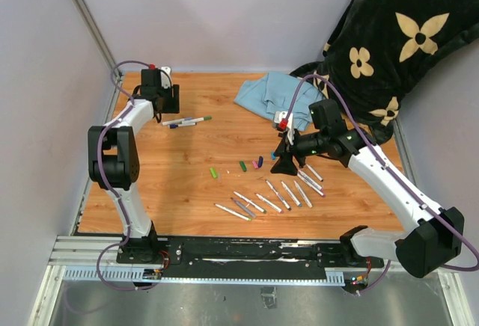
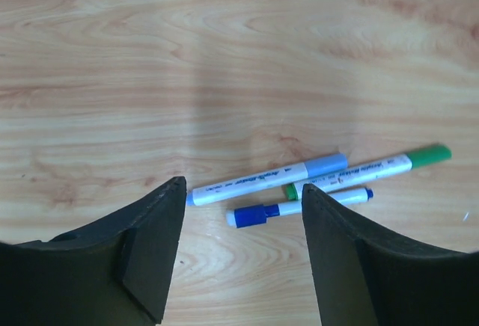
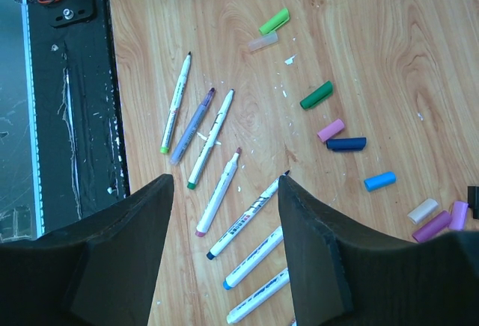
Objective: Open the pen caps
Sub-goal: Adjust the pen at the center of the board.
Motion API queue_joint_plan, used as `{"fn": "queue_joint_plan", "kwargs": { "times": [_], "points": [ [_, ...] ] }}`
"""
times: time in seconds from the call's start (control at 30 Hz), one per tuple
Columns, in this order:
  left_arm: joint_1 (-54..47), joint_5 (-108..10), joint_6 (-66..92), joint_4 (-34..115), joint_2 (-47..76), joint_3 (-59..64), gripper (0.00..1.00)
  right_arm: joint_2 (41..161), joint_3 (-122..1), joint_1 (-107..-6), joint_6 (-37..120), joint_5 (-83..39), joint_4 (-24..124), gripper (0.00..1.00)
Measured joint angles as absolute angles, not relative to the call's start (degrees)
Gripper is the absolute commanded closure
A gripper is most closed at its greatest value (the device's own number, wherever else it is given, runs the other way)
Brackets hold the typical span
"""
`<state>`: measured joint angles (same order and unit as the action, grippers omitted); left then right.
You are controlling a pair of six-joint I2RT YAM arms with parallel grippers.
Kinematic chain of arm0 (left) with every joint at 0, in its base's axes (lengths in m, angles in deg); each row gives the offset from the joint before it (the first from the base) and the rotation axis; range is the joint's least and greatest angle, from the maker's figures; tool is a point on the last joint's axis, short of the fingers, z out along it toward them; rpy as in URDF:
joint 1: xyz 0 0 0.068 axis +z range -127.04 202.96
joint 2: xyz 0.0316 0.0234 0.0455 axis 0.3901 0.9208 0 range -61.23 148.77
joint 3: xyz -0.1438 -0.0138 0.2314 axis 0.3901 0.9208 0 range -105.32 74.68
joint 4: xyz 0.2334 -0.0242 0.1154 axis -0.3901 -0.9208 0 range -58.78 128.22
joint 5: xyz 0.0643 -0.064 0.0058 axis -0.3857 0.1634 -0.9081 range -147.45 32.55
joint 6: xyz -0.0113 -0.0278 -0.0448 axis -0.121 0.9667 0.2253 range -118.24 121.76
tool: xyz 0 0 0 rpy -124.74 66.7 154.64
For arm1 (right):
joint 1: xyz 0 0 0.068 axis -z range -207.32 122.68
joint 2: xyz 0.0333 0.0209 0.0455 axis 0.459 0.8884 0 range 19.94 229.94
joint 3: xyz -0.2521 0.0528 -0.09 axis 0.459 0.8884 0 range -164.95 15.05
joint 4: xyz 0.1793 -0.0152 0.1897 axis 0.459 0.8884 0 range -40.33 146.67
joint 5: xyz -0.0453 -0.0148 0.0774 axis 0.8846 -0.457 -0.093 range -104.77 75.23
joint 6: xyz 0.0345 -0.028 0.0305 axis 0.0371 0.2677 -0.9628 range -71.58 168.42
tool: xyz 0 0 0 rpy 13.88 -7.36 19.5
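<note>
Three capped markers (image 1: 187,122) lie at the back left. In the left wrist view their pen caps show as a light blue cap (image 2: 327,165), a green cap (image 2: 429,155) and a dark blue cap (image 2: 254,215). My left gripper (image 2: 243,188) hangs open just above them, holding nothing. Loose pen caps lie mid-table: light green (image 3: 274,21), dark green (image 3: 316,95), pink (image 3: 331,129), navy (image 3: 346,144), blue (image 3: 379,181), purple (image 3: 432,226). My right gripper (image 3: 224,180) is open and empty over a row of uncapped markers (image 1: 269,200).
A light blue cloth (image 1: 273,96) lies at the back right, with a dark flowered blanket (image 1: 397,49) behind it. The black rail (image 3: 71,117) runs along the table's near edge. Grey walls close in the left side and the back.
</note>
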<state>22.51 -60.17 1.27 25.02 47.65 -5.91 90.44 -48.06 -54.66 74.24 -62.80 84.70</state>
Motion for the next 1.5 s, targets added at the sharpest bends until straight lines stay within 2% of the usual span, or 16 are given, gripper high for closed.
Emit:
{"fn": "queue_joint_plan", "kwargs": {
  "times": [0.3, 0.4, 0.7, 0.8, 1.5],
  "points": [
    [26.1, -47.9, -3.5, 24.5, 51.5, -7.2, 0.47, 90.0, -48.0, -54.6, 74.2, -63.3, 84.7, 0.41],
    [27.1, -46.3, -3.2, 23.5, 53.6, -9.6, 0.68, 90.0, -48.0, -54.6, 74.2, -63.3, 84.7, 0.41],
    [27.0, -47.0, -1.9, 20.4, 60.0, -17.0, 0.77, 90.0, -47.9, -54.6, 74.2, -63.3, 84.7, 0.41],
    [27.0, -47.1, -1.6, 18.9, 61.9, -18.6, 0.84, 90.0, -47.9, -54.6, 74.2, -63.3, 84.7, 0.41],
    [27.0, -45.5, 0.9, 14.8, 62.5, -16.8, 0.87, 89.7, -47.6, -54.6, 74.3, -63.9, 84.7, 0.41]
  ]
}}
